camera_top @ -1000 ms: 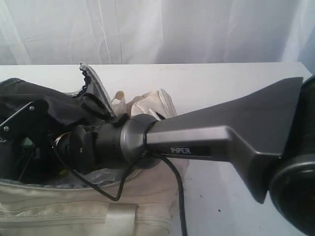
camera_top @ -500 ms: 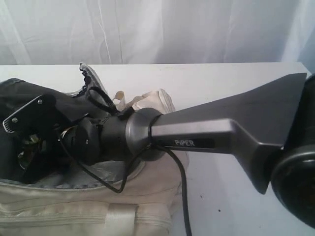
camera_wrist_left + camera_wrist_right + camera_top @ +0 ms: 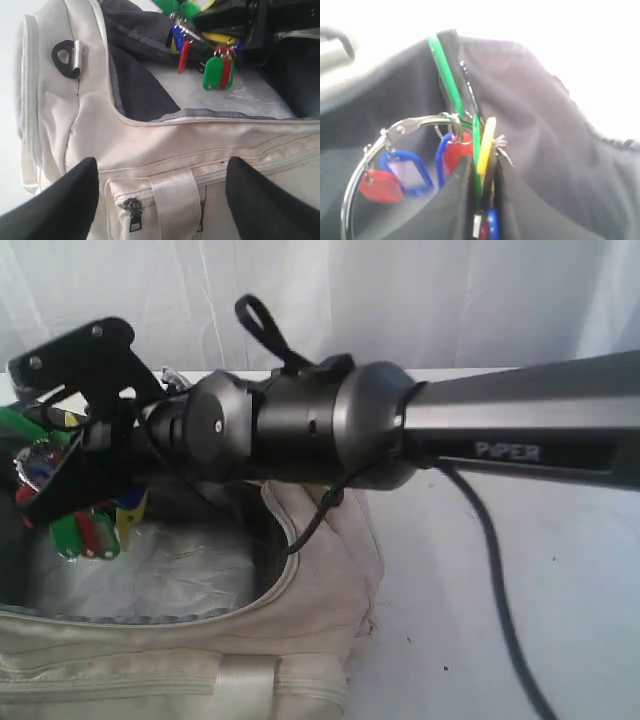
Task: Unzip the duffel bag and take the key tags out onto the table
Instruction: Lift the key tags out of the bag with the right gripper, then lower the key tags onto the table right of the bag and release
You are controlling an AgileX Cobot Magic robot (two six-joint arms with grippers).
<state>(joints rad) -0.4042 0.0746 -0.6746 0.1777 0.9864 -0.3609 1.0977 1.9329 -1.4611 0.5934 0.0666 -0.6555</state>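
The cream duffel bag (image 3: 320, 570) lies unzipped, its grey lining (image 3: 545, 150) showing. My right gripper (image 3: 40, 445) hangs above the bag's opening, shut on the key tags (image 3: 90, 530). Green, yellow and black tags are pinched between its jaws (image 3: 482, 175), while red and blue ones dangle from a metal ring (image 3: 370, 150). The same bunch (image 3: 217, 72) hangs over the opening in the left wrist view. My left gripper (image 3: 160, 200) stands open at the bag's side, its fingers (image 3: 55, 205) either side of a webbing handle (image 3: 175, 205), holding nothing.
The white table (image 3: 500, 640) stretches to the right of the bag. A white curtain (image 3: 400, 300) hangs behind. A black D-ring (image 3: 65, 57) sits on the bag's end and a zipper pull (image 3: 134, 217) on its side pocket. The right arm's cable (image 3: 490, 580) trails over the table.
My right gripper has closed on the key tags inside the bag and risen, lifting them above the opening. The left gripper has stayed open.
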